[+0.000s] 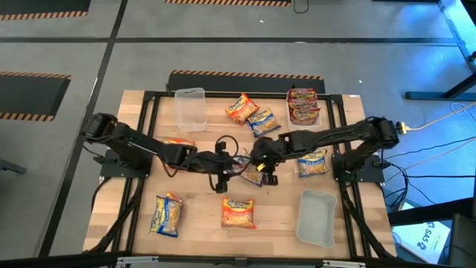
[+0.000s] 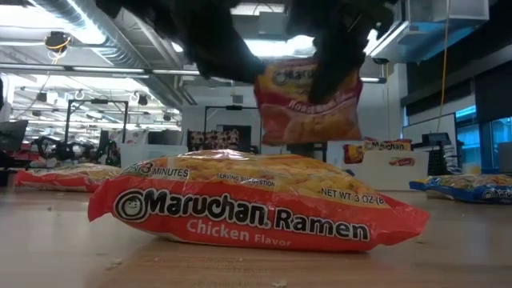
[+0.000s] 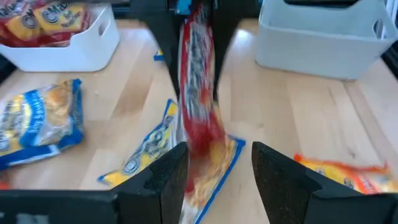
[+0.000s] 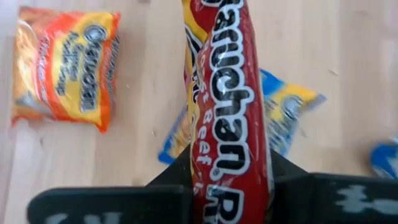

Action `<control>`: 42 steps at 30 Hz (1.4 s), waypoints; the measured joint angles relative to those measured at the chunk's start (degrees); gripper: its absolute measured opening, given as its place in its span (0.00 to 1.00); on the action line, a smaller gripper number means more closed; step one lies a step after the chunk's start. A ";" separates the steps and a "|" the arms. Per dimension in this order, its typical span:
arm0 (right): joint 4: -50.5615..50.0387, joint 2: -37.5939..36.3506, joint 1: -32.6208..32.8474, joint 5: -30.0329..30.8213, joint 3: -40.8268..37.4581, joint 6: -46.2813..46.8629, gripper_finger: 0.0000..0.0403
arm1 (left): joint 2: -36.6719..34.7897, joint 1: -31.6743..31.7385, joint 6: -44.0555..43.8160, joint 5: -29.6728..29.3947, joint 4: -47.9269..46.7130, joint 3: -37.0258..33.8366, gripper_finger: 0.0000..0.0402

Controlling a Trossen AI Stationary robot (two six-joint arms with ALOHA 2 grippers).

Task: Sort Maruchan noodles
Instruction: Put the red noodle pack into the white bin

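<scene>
A red Maruchan noodles packet [image 4: 231, 106] hangs over the middle of the table [image 1: 282, 223], with my right gripper [image 4: 230, 183] shut on it. It also shows in the low view as the red packet [image 2: 308, 100], clear of the tabletop. My left gripper [image 3: 219, 158] is open right beside it, its fingers on either side of the packet's lower end [image 3: 200, 149]. A blue-and-yellow packet [image 4: 289, 109] lies flat on the table below. An orange packet [image 1: 238, 212] lies flat near the front edge. My right gripper pinches one end of the red packet [image 4: 233, 171] between its two fingers, slanting down from above. The packet stands on edge, runs on past the fingers and hangs clear of the table. My left gripper: I cannot tell whether its finger [image 3: 171, 174] touches the packet's lower end.
A clear tub [image 1: 190, 109] stands at the far left, and a tub [image 1: 303, 104] with red packets at the far right. Another clear tub [image 1: 316, 217] sits near right. Loose packets: blue [image 1: 166, 214], orange [image 1: 242, 108], blue [image 1: 263, 121], blue [image 1: 313, 162], orange.
</scene>
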 joint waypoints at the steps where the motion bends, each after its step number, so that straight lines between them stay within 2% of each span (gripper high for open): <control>1: -1.24 -0.96 0.00 0.68 0.00 -0.01 0.14 | -0.68 -0.14 0.22 0.00 -0.18 0.00 0.43; 7: -9.98 -7.17 -0.42 5.10 -0.02 -1.26 0.14 | -2.79 -1.55 2.40 -0.45 -0.87 0.09 0.43; 13: -17.37 -14.47 -3.73 9.15 -0.27 -1.49 0.14 | -2.67 -2.35 1.95 -2.82 -1.34 0.00 0.43; 19: -19.21 -24.02 -10.78 10.37 -6.90 -5.68 0.15 | -2.67 -2.77 1.63 -2.84 -1.31 0.00 0.43; 26: -21.34 -32.98 -23.63 10.85 -15.61 -17.38 0.15 | -2.65 -2.93 1.42 -2.84 -1.35 0.00 0.43; 32: -19.47 -32.38 -33.29 10.40 -18.12 -26.45 0.15 | -2.65 -2.92 1.40 -2.89 -1.35 -0.03 0.43; 42: -14.88 -27.08 -42.35 5.19 -18.19 -33.34 0.15 | -2.63 -2.92 0.30 -2.89 -1.35 -0.05 0.43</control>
